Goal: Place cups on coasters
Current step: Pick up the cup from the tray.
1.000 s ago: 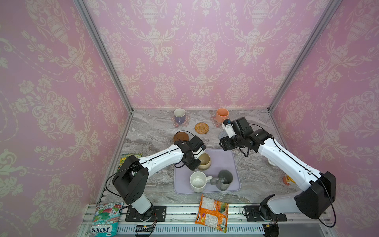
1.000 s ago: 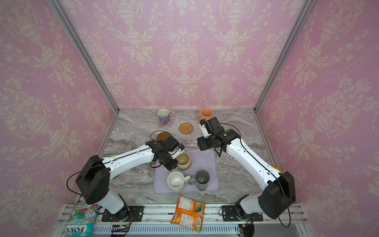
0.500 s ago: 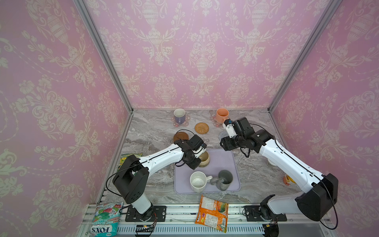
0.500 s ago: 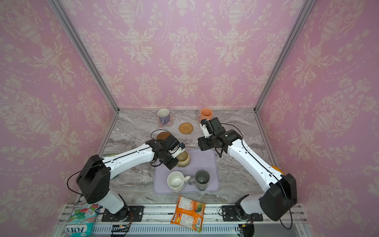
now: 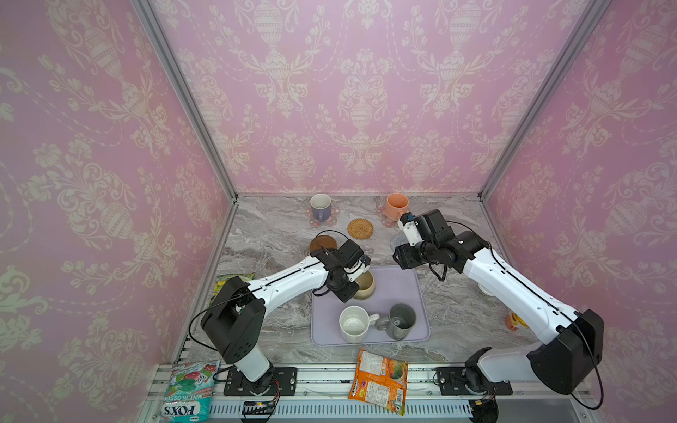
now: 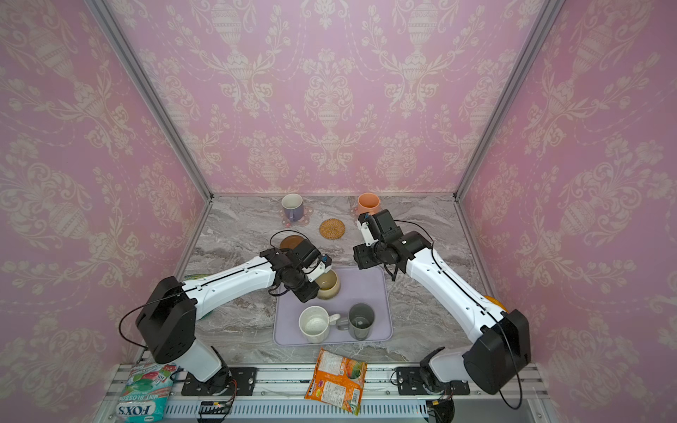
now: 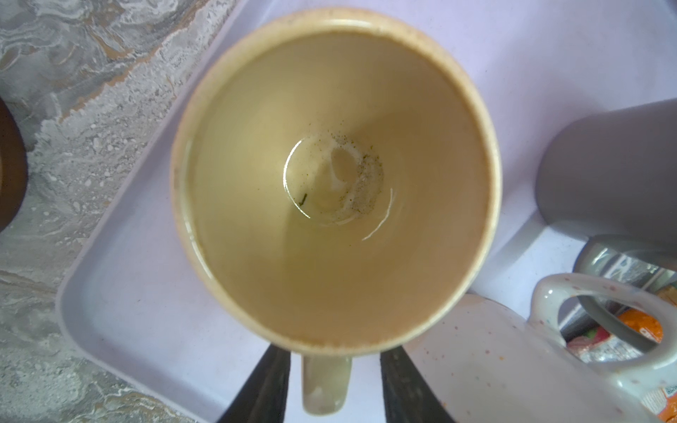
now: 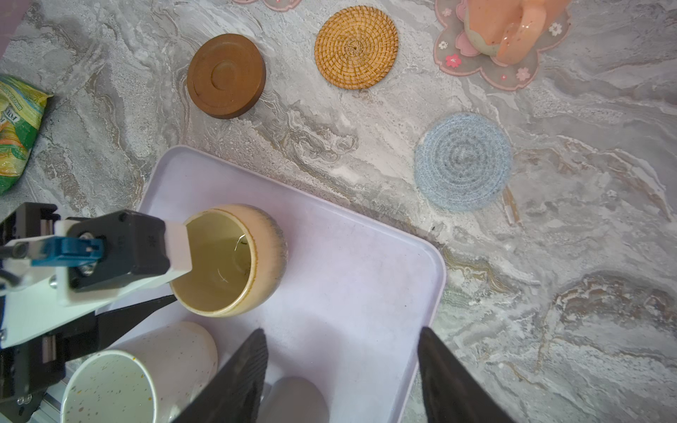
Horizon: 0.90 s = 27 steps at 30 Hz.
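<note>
- The left gripper [image 7: 331,362] is open around the handle [image 7: 326,384] of the beige mug [image 7: 333,183]. Its fingers [image 7: 263,384] stand on either side of the handle, with a gap at each side.
- In both top views the beige mug [image 5: 366,284] stands upright in the far-left corner of the lavender tray [image 5: 399,289], slightly closer to that corner than a second ago.
- The left arm has hardly shifted. Its wrist hangs over the mug's near-left side, as before.
- The right gripper [image 8: 340,331] is open and empty above the tray's far-right part. Its place matches the earlier top views.
- Everything else stays where it was.
- The lavender mug [image 5: 321,206] sits on the far-left flower coaster [image 5: 332,219], and the peach mug [image 5: 396,205] sits on the far-right flower coaster [image 5: 384,219].
- The rattan coaster [image 5: 360,228], the dark brown coaster [image 5: 322,242] and the grey-blue coaster [image 8: 463,161] lie bare on the marble.
- The speckled white mug [image 5: 354,324] and the dark grey mug [image 5: 401,321] stand side by side at the tray's near edge.
</note>
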Available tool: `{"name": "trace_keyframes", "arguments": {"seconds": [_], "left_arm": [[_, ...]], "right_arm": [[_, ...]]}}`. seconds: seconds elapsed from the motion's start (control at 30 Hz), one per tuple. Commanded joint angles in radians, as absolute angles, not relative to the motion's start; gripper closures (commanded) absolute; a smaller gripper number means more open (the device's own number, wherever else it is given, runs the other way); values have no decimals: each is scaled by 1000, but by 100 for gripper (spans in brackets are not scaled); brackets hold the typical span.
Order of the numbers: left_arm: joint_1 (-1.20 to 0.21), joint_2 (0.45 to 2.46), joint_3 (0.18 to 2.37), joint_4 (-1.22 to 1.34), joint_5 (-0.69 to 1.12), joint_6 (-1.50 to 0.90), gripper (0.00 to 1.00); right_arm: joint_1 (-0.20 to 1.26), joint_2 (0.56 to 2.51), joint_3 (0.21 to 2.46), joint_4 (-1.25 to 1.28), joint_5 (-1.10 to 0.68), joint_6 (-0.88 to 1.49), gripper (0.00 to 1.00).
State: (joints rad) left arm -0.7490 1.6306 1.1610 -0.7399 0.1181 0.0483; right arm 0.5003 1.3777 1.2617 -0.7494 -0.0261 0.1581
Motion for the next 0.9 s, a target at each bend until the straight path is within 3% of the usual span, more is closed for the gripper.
{"name": "trace_keyframes", "arguments": {"seconds": [0.0,0.6,0.87], "left_arm": [[-744,1621,1190,-770,108,85,57],[-740,1733,1232,-752,74,101,59],[-729,1741,1232,-726,93,90,74]], "right_arm": [[508,1372,1251,-759,-7,175,33],[509,1354,1246,-764,1,183,33],[509,1359,1259,-767,6,183,33]]}}
